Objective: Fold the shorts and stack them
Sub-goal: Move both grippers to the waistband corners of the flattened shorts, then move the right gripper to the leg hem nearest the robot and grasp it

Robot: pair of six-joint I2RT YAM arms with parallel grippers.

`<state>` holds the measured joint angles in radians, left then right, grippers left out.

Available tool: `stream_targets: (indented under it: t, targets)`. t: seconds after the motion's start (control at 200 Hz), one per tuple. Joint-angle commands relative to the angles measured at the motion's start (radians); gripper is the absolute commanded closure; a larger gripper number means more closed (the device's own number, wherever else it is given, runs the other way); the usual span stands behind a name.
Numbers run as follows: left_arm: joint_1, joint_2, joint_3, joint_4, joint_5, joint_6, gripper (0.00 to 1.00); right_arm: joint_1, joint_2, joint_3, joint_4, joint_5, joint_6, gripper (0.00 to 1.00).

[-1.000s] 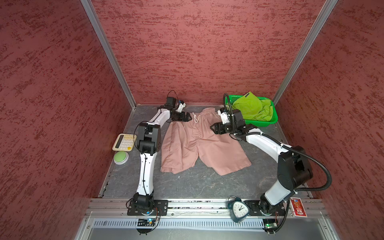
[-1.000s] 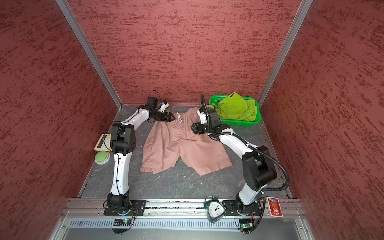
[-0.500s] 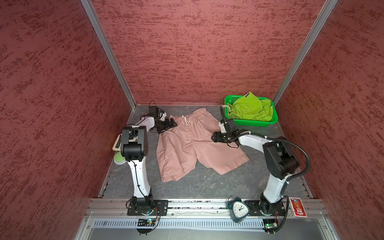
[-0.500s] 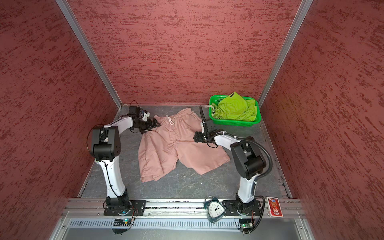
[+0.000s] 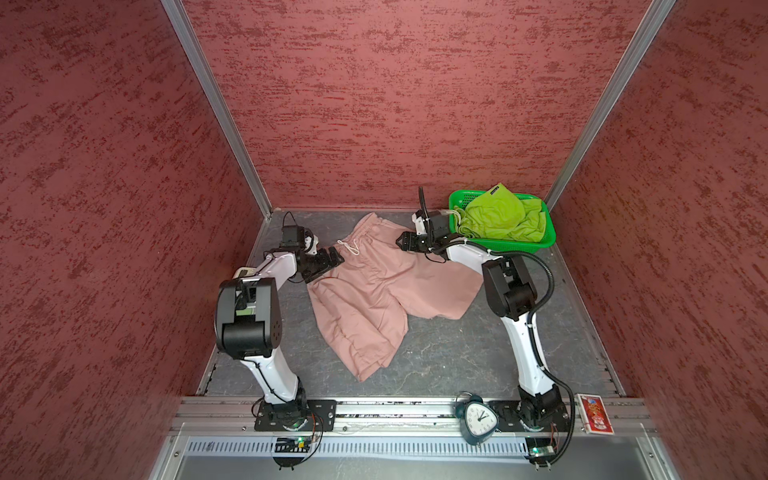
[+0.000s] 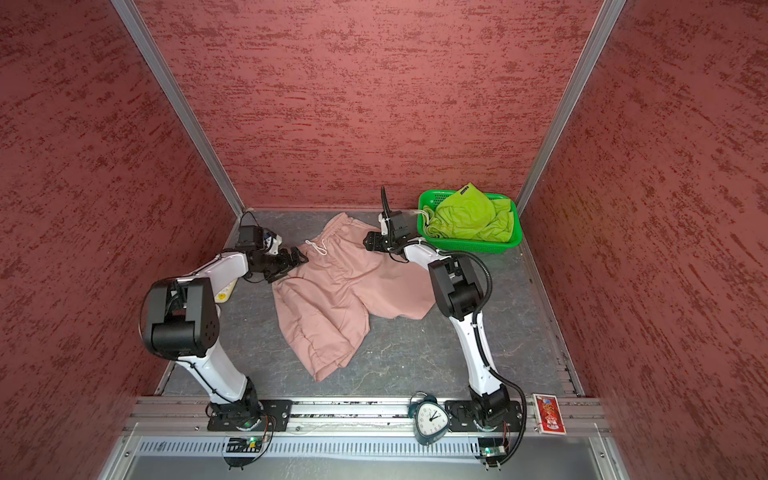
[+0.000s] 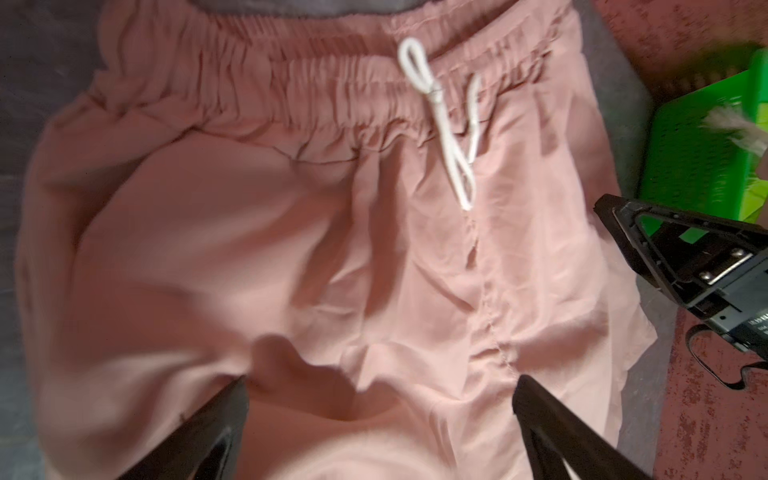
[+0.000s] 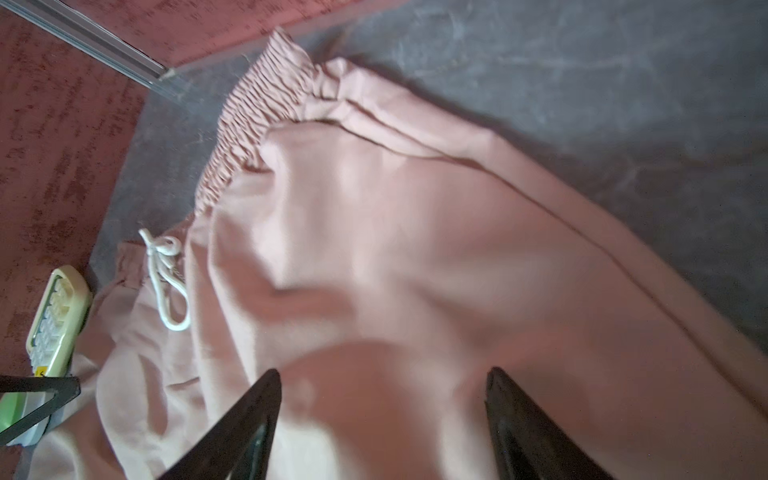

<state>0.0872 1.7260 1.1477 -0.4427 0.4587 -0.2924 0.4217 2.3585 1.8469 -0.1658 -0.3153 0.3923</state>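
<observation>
The dusty pink shorts [image 5: 386, 291] [image 6: 345, 291] lie spread on the grey table, waistband toward the back wall and white drawstring [image 5: 349, 246] [image 7: 453, 137] on top. My left gripper [image 5: 336, 257] [image 6: 301, 257] [image 7: 380, 386] hangs open at the left end of the waistband, with pink cloth under its jaws. My right gripper [image 5: 402, 241] [image 6: 368, 242] [image 8: 382, 374] is open too, over the upper part of the right leg. The lime green shorts [image 5: 498, 216] [image 6: 469, 216] sit bunched in the green basket [image 5: 519, 246] [image 6: 478, 248].
The basket stands in the back right corner, just behind the right wrist. A cream calculator [image 6: 226, 291] [image 8: 58, 316] lies at the left edge, under the left arm. A teal alarm clock [image 5: 478, 419] and a red card box [image 5: 594, 413] rest on the front rail. Red walls close in three sides.
The left gripper has slid left and forward along the waistband. The right gripper has moved back toward the waist corner. The pink shorts now reach farther toward the front. Both grippers stayed open.
</observation>
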Motion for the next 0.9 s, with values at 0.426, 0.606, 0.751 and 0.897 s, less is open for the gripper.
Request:
stream_targets:
  t: [0.426,0.606,0.751,0.897]
  targets:
    - [-0.012,-0.179,-0.022,0.033,0.073,0.032,0.01,0.201,-0.881,-0.908,-0.157,0.051,0.017,0.32]
    - [0.000,-0.164,-0.092,0.109,0.036,-0.005,0.01,0.341,-0.925,-1.087,-0.032,0.044,0.186,0.34]
    - [0.005,-0.115,-0.107,0.148,0.079,-0.028,0.01,0.398,-0.813,-1.110,0.093,0.065,0.205,0.34]
    - [0.005,-0.127,-0.118,0.138,0.074,-0.019,0.01,0.405,-0.703,-1.073,0.192,0.037,0.196,0.34]
